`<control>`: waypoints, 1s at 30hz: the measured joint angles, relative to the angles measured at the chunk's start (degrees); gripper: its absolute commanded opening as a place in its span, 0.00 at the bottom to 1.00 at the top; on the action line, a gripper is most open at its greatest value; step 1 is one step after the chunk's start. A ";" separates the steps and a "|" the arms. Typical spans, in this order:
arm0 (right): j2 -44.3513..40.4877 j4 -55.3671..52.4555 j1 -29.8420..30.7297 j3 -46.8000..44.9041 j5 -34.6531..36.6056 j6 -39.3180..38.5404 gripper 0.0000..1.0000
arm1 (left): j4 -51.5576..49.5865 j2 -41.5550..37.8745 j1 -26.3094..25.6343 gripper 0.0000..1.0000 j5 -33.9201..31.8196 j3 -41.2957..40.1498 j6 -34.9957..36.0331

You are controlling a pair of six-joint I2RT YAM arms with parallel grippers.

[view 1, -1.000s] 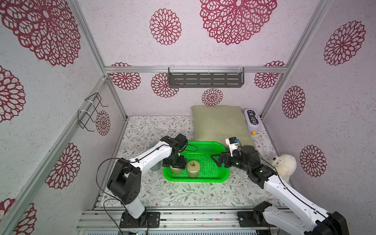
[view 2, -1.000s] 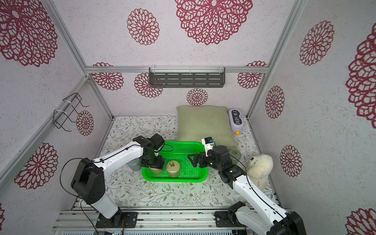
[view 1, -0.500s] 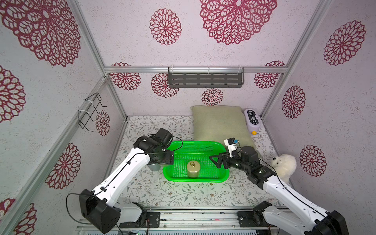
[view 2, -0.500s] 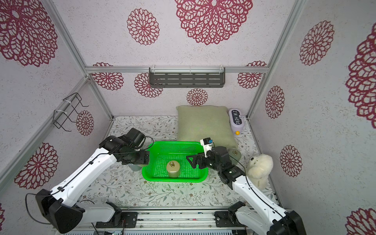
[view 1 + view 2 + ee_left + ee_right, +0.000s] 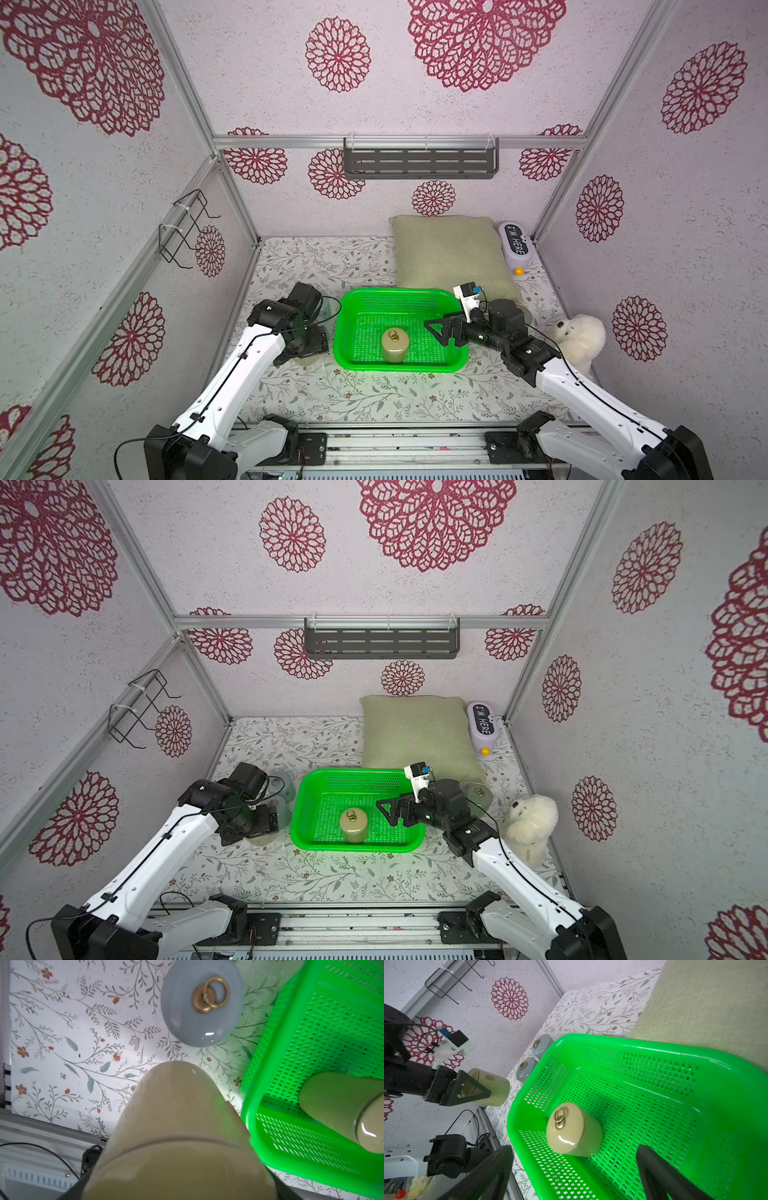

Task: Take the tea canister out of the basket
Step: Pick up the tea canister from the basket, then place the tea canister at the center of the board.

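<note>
1. A black wire rack [image 5: 185, 226] hangs on the left wall, well apart from the work.
2. The left tool [image 5: 492, 1089] is just beside the basket's left wall, outside it. It is pinching a cream canister [image 5: 180, 1126], one jaw on each side of the body. The canister's base is clear of the counter [image 5: 353, 395].
3. Two blue-grey canisters with brass ring lids stand upright on the counter beside the basket's left wall, one [image 5: 543, 1045] farther back than the other [image 5: 526, 1068]. Neither is touched by a tool.
4. The green basket [image 5: 395, 292] sits flat on the counter between the two arms in both top views. Its back edge is just in front of the pillow.
5. An olive canister [image 5: 395, 347] stands upright inside the basket, toward its front and near the middle. The brass ring on its lid lies flat, and nothing touches it.
6. The right tool [image 5: 434, 332] hangs over the right part of the basket with its jaws spread wide. It points toward the olive canister, holds nothing, and is apart from it.
7. A sage pillow [image 5: 451, 249] lies at the back. In a top view, another grey-green canister [image 5: 482, 798] stands on the counter just right of the basket, partly hidden behind the right arm.
8. A lilac "I'M HERE" sign [image 5: 516, 247] lies by the back right corner. A white plush toy [image 5: 582, 340] sits against the right wall.
</note>
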 measured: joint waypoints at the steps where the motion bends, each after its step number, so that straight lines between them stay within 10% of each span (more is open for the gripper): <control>1: 0.00 0.02 0.24 0.00 -0.04 0.00 0.99 | 0.50 0.13 0.24 0.72 0.37 -0.81 -0.26; 30: 6.67 1.75 12.17 2.43 1.68 -0.46 0.99 | 12.61 12.90 2.38 0.74 4.76 -6.32 -0.24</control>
